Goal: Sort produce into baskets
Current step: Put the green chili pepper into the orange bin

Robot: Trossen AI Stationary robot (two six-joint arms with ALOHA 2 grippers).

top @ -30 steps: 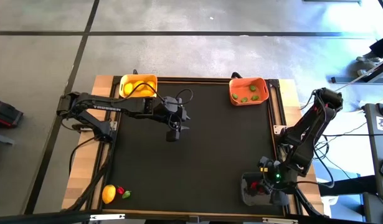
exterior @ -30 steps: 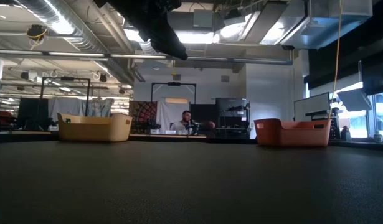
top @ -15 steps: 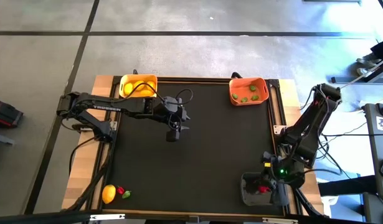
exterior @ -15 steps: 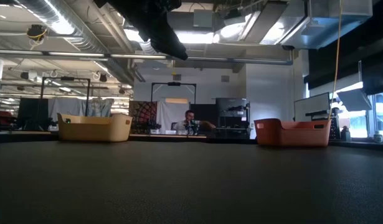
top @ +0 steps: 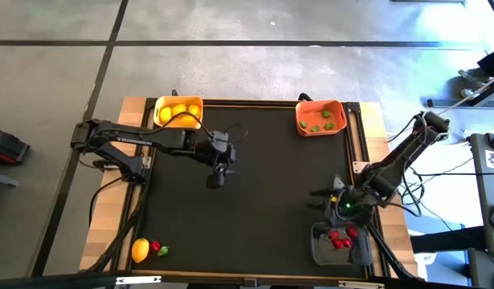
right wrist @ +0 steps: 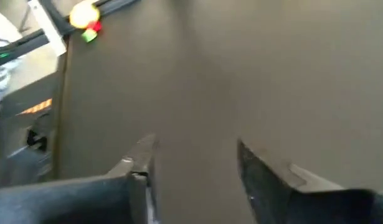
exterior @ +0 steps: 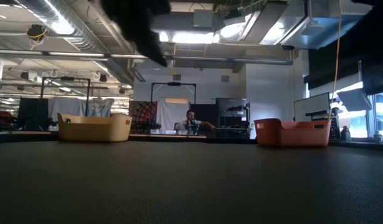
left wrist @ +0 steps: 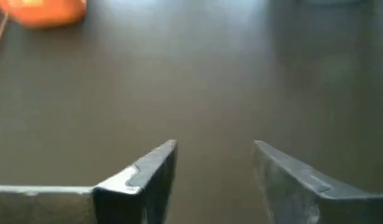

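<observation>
A yellow lemon point(top: 140, 250), a red piece point(top: 156, 246) and a green piece point(top: 162, 251) lie at the table's near left corner; they also show in the right wrist view point(right wrist: 85, 18). The yellow-orange basket point(top: 178, 111) holds lemons at the far left. The orange-red basket point(top: 320, 117) holds green pieces at the far right. The dark grey basket point(top: 336, 243) holds red pieces at the near right. My left gripper point(top: 216, 178) hovers open and empty over the mat's middle. My right gripper point(top: 323, 195) is open and empty, just beyond the grey basket.
The black mat point(top: 255, 201) lies bare between the baskets and the loose pieces. A wooden border point(top: 126, 120) frames the mat. In the low view a person point(exterior: 190, 121) sits far behind the table.
My right gripper has risen out of the dark grey basket and gone toward the table's far edge and a little left, leaving red pieces in the basket. My left gripper has gone a little toward the table's near edge and left.
</observation>
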